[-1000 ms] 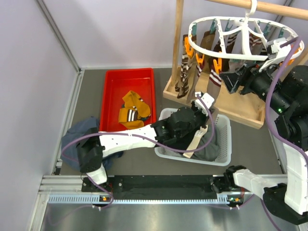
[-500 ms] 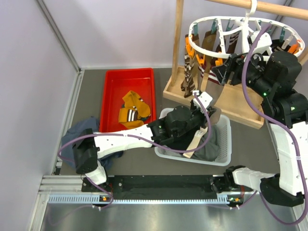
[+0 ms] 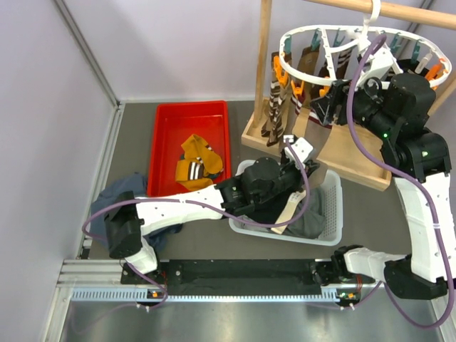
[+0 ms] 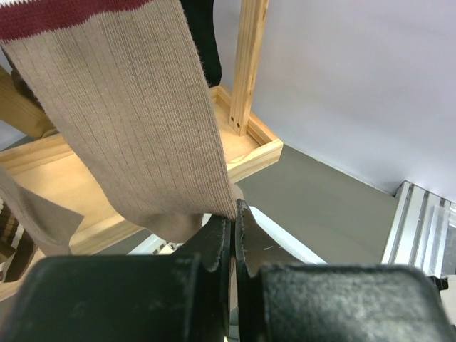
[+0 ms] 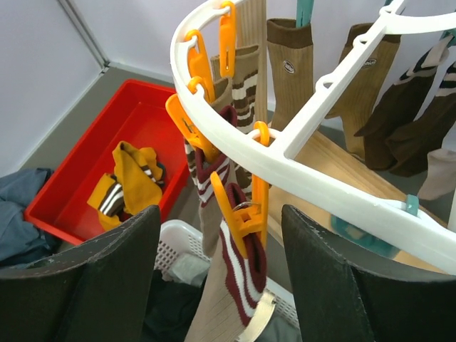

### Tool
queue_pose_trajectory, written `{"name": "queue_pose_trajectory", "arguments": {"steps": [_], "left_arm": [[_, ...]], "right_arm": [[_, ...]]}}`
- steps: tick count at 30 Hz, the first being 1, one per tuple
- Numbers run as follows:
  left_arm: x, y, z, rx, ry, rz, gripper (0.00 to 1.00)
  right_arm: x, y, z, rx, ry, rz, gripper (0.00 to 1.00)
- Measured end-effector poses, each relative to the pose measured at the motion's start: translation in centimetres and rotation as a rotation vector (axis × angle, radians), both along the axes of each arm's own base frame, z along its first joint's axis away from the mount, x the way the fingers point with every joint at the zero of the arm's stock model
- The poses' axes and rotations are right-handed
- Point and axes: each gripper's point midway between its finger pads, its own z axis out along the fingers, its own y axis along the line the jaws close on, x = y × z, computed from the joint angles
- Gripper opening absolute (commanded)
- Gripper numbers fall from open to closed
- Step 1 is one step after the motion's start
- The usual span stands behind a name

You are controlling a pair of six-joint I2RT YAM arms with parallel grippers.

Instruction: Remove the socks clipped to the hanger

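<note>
**One sock gripped at the toe, its clip not yet opened**

Left of centre in my overhead view, the red tray on the surface holds a bundle of mustard socks, so part of the job looks done.

My left pincer reaches over the white basket. Its jaws are fully closed on the bottom edge of a beige sock, which hangs down with a dark red band near its top.

Further right, the hanger hangs from the pole of the wooden rack. Many socks are clipped round its rim.

My right pincer is up at that rim with its jaws wide apart and nothing in them. An orange clip sits between the two fingers. That clip pinches a maroon-and-white striped cuff, which I take to belong to the sock my left side is holding, though I can't follow the fabric all the way down.

I judge the step to be freeing this one sock. Next, the right jaws need to squeeze the clip's handles without catching the white rim. Then the left needs a steady downward pull, and the sock goes to the tray.
</note>
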Motion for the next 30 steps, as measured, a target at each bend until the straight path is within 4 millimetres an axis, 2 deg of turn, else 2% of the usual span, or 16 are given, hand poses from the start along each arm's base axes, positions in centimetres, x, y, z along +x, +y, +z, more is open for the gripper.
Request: {"name": "queue_pose_trajectory", "arguments": {"steps": [4, 15, 16, 17, 19, 20, 22, 30], "left_arm": [[-0.2, 0.6, 0.1, -0.001, 0.000, 0.000, 0.00], [-0.5, 1.0, 0.3, -0.007, 0.006, -0.005, 0.00], [-0.5, 1.0, 0.2, -0.006, 0.006, -0.005, 0.00], [-0.5, 1.0, 0.2, -0.005, 0.006, -0.005, 0.00], [-0.5, 1.0, 0.1, -0.003, 0.007, -0.005, 0.00], [-0.5, 1.0, 0.1, -0.003, 0.007, -0.005, 0.00], [-0.5, 1.1, 0.1, -0.003, 0.007, -0.004, 0.00], [-0.2, 1.8, -1.2, 0.024, 0.018, 0.029, 0.00]], "right_arm": [[0.2, 0.1, -0.2, -0.002, 0.005, 0.002, 0.68], [0.5, 0.5, 0.0, 0.007, -0.002, 0.020, 0.51], [0.6, 0.6, 0.1, 0.009, -0.004, 0.020, 0.48], [0.7, 0.6, 0.1, 0.010, -0.006, 0.020, 0.35], [1.0, 0.6, 0.2, 0.011, -0.013, 0.018, 0.18], [1.2, 0.6, 0.2, 0.017, -0.009, 0.010, 0.06], [1.6, 0.3, 0.1, 0.018, -0.006, -0.010, 0.00], [2.1, -0.3, 0.4, 0.024, -0.016, -0.055, 0.00]]}}
